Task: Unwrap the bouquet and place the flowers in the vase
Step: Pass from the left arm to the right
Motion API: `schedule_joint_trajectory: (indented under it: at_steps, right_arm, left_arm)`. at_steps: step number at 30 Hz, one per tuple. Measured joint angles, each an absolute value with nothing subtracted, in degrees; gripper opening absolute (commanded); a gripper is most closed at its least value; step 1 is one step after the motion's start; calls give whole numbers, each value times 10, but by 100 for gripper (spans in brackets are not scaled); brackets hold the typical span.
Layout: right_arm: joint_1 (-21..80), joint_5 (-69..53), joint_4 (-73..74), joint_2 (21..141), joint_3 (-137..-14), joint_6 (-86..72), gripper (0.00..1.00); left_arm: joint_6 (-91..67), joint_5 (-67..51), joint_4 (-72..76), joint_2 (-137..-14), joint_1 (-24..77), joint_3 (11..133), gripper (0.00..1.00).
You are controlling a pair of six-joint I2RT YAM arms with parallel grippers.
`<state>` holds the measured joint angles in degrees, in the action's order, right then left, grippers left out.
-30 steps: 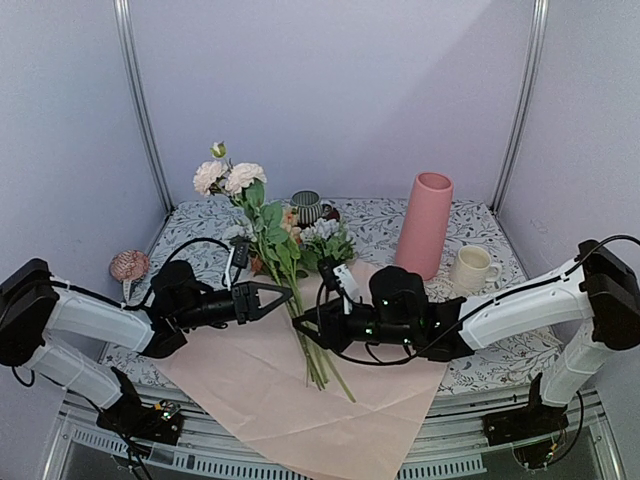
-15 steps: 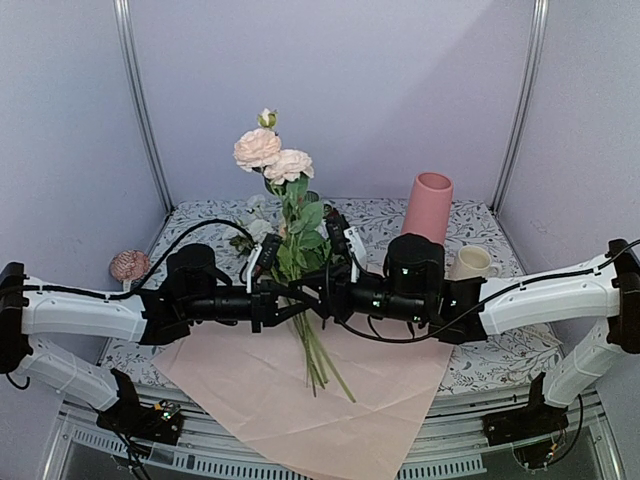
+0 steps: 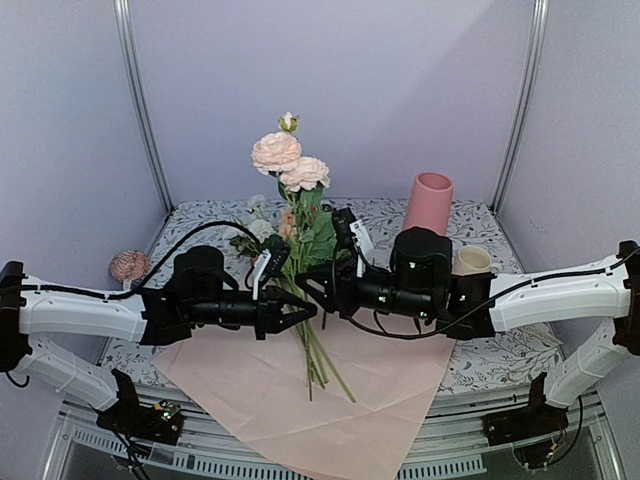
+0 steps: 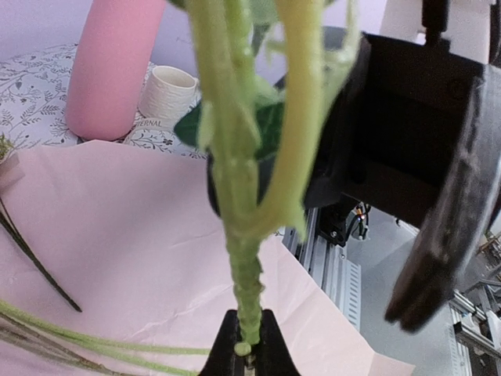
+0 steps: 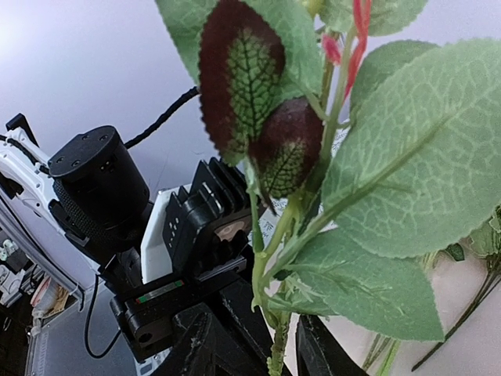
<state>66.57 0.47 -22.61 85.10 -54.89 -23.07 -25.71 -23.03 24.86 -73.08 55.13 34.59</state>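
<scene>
Floral tablecloth (image 3: 505, 355) lies below, lilac walls (image 3: 400, 90) around. One vase (image 3: 428, 205) and one mug (image 3: 470, 260) sit behind the right pincer (image 3: 318, 292), whose jaws stand apart. Left pincer (image 3: 308, 313) clamps the flowers (image 3: 290, 165).

Lab booth: aluminium frame (image 3: 135, 100), lilac walls (image 3: 330, 70)

Floral-patterned table (image 3: 520, 350), pink paper sheet (image 3: 260, 390) over front edge, pink vase (image 3: 428, 205) upright, cream mug (image 3: 470, 260) beside it

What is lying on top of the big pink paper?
On the pink paper lie loose green stems. At its far edge lie flowers and a dark stem. The left gripper holds one rose stem above it.
</scene>
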Motion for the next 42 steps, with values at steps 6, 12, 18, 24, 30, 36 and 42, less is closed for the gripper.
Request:
schedule_joint_trajectory:
  at_steps: [6,12,18,24,30,36,42]
  right_arm:
    - [661,8,-203,847,-550,-230,37]
    - [658,-8,-168,848,-573,-224,32]
    - [658,-27,-151,850,-580,-218,31]
    - [658,-39,-135,860,-590,-214,10]
    - [655,-36,-127,863,-595,-213,2]
    - [639,23,-84,838,-595,-205,3]
    - [545,147,10,742,-628,-155,3]
  left_arm:
    - [-246,-224,242,-731,552,346,0]
    - [-233,-229,232,-724,552,346,0]
    - [-222,-235,223,-715,554,347,0]
    - [-216,-238,217,-712,556,347,0]
    - [-208,-235,215,-712,559,348,71]
    - [-211,-196,205,-676,561,342,89]
    - [-207,-152,204,-628,561,325,90]
